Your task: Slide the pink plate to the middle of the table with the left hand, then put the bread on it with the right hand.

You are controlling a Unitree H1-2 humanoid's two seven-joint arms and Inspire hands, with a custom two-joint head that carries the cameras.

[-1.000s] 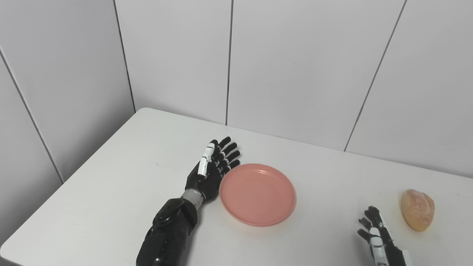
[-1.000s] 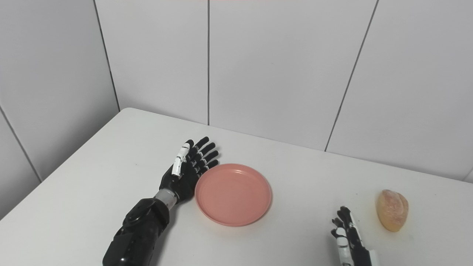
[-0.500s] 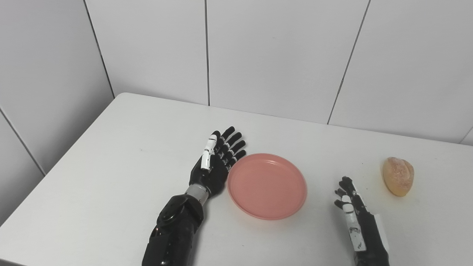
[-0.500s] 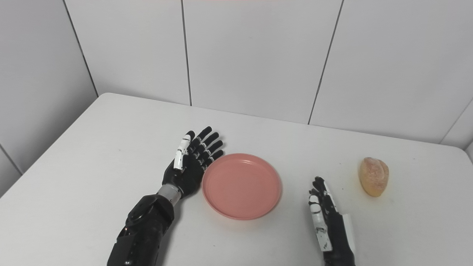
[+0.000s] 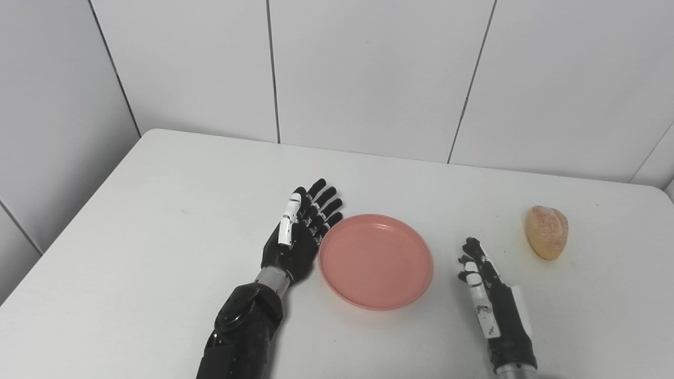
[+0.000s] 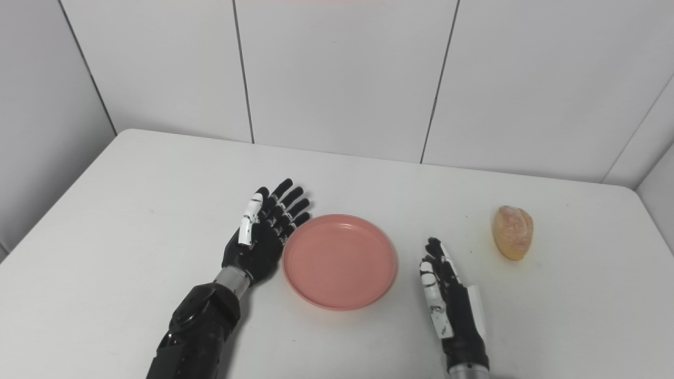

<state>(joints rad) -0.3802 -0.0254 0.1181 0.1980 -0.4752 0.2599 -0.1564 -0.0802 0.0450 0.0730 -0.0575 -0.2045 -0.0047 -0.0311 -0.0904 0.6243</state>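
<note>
since a second before, the right hand (image 5: 487, 287) had come forward over the desk (image 5: 158, 221) from the near edge, so that much more of its arm showed, and the whole picture had swung to the left, which was the camera turning and not the things; against the left hand the pink plate (image 5: 376, 260) kept much the same place.

the left hand (image 5: 300, 237) lay flat beside the plate's left rim, edge-on to it, its fingers (image 5: 324, 202) straight and spread and holding nothing. that flat side against the rim was the way to push a plate sideways without lifting it, and the plate now sat empty about midway across the desk, so the slide looked done or nearly so. whether hand and rim were touching or just apart could not be told.

the right hand pointed away from the robot, fingers stretched out together and empty, in the gap between the plate and the bread (image 5: 547, 231). the bread lay on the bare desk, well right of the plate and a little farther back, untouched, beyond the hand's fingertips. the hand seemed placed there as the start of a reach, since it was the one due to carry the bread. to my judgement it would need to go on forward and right, and curl around the roll before lifting it across.
</note>
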